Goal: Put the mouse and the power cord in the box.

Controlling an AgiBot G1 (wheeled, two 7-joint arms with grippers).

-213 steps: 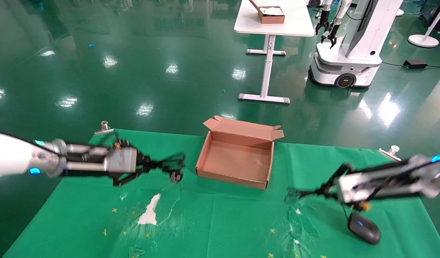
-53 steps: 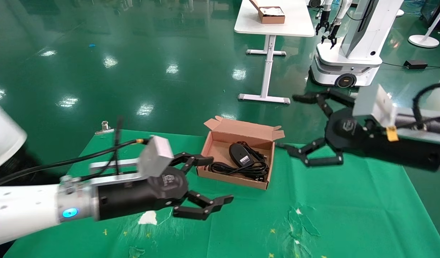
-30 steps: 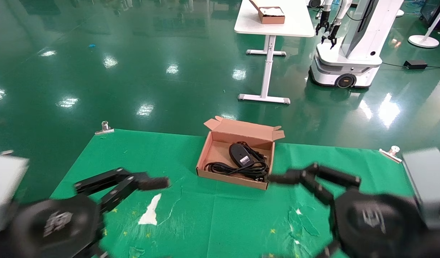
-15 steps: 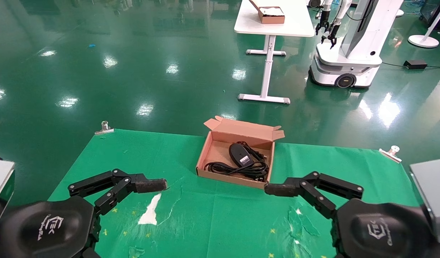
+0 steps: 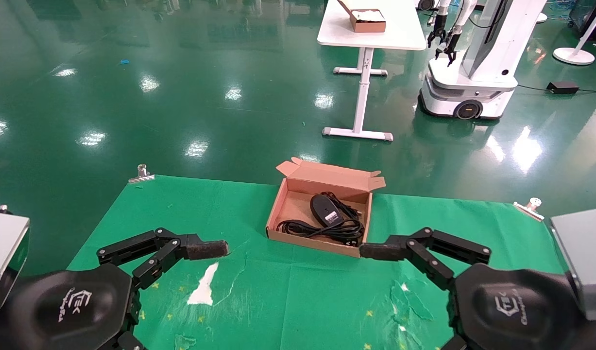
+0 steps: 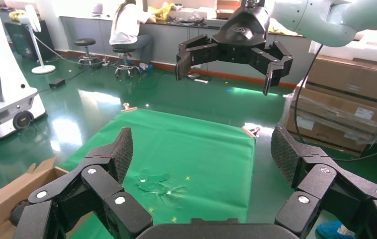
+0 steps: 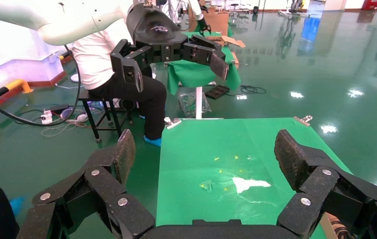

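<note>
Head view – box: the box [image 5: 278, 214] sits open at the far middle of the green surface [image 5: 288, 301], lid flap upright at the back.
Head view – contents: the mouse [image 5: 325, 208] lies inside on the coiled power cord [image 5: 322, 228] – both look fully within the walls, so the task seems done.
Head view – arms: left gripper [image 5: 181, 272] and right gripper [image 5: 400, 277] hang near the camera on either side, well apart from the box, probably pulled clear so nothing gets knocked.
Head view – surroundings: a white table [image 5: 370, 29] and another robot [image 5: 472, 63] stand far off on the floor; nothing blocks the box.
Left wrist view: left gripper [image 6: 201, 162] with jaws wide and empty; the right gripper [image 6: 234, 47] shows opposite, also spread.
Right wrist view: right gripper [image 7: 204, 159] with jaws wide, holding nothing; the left gripper [image 7: 169, 50] faces it.
</note>
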